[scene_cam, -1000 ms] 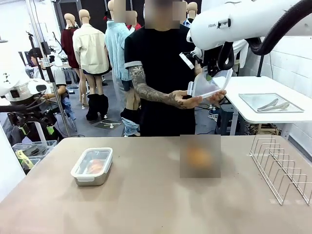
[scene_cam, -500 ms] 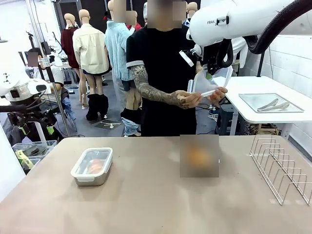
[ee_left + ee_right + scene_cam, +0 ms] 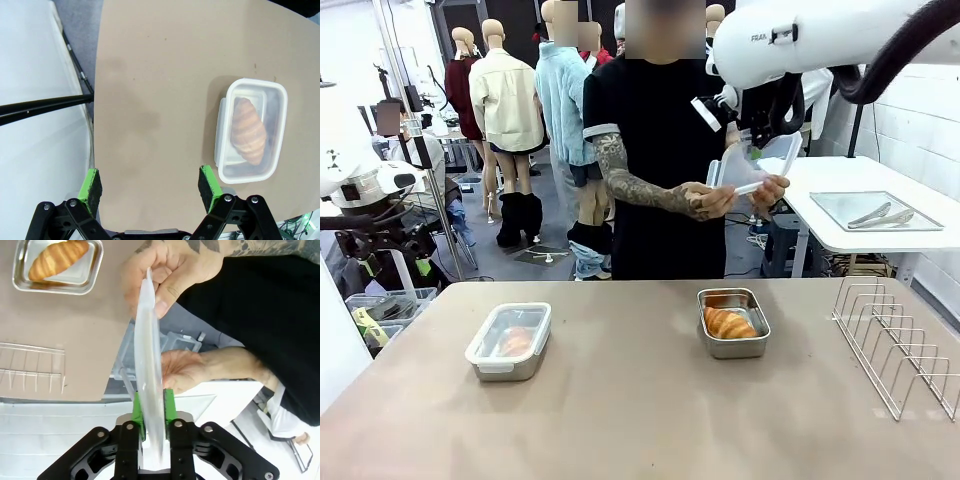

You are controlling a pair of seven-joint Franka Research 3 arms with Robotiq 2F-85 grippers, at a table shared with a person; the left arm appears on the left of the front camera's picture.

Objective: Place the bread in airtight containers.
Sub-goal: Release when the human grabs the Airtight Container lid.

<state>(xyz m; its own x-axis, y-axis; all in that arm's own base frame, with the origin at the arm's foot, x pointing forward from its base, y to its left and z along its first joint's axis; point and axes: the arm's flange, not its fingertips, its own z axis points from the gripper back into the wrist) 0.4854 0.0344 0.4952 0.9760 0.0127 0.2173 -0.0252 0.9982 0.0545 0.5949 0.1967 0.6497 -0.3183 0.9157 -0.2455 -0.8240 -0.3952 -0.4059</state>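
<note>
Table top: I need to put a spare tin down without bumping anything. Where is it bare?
Bare patches: the middle strip between the lidded container and the open container, and the near edge of the table. The right end is crowded by the wire rack. The narrow left margin beside the lidded container is tight.

1. Across a tan table [image 3: 620, 420], a person in a black T-shirt holds a clear plastic lid [image 3: 752, 168] in both hands [image 3: 718, 200] — level with the right gripper [image 3: 752, 155], whose jaws are hard to make out here.
2. An open steel tin [image 3: 733, 322] sits right of centre — a golden croissant [image 3: 728, 322] inside.
3. A second tin [image 3: 509, 341], lidded, holds another roll [image 3: 517, 340] at left.
4. A wire rack [image 3: 898, 352] stands at far right.
</note>
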